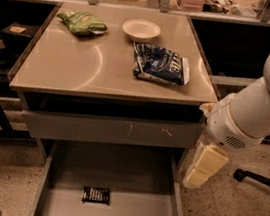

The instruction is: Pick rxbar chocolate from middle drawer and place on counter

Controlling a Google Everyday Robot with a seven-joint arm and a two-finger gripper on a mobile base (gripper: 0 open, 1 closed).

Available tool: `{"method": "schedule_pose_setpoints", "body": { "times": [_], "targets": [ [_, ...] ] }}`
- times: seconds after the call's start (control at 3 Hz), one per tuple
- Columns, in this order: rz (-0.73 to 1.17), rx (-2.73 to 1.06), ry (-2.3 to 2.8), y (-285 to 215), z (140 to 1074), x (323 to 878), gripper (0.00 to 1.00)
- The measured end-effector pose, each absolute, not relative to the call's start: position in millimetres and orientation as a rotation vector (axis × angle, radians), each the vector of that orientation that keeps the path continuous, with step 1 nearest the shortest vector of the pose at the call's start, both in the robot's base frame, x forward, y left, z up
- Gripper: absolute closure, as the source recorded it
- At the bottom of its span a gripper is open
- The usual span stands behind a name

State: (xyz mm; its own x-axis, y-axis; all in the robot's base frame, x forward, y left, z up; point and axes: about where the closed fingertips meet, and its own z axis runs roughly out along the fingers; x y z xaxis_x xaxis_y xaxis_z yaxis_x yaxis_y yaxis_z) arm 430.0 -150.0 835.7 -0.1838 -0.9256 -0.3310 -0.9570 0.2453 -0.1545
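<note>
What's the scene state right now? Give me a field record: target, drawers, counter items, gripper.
target: rxbar chocolate, flat on the drawer floor, near its front, untouched
middle drawer: pulled open
drawer above: closed, pale scratches on its front
counter: holds green bag far left, white bowl far centre, blue-white bag right of centre
gripper: outside the open drawer, by its right wall, below counter level, pointing down
progress: bar not yet picked
</note>
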Motion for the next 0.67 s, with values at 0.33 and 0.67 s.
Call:
{"method": "schedule_pose_setpoints", "body": {
  "times": [0.33,0.67],
  "targets": [
    [0.212,-1.71,2.157,-127,789,430,0.0],
    [0.279,-1.7,2.136,-104,750,442,0.0]
  ]
}}
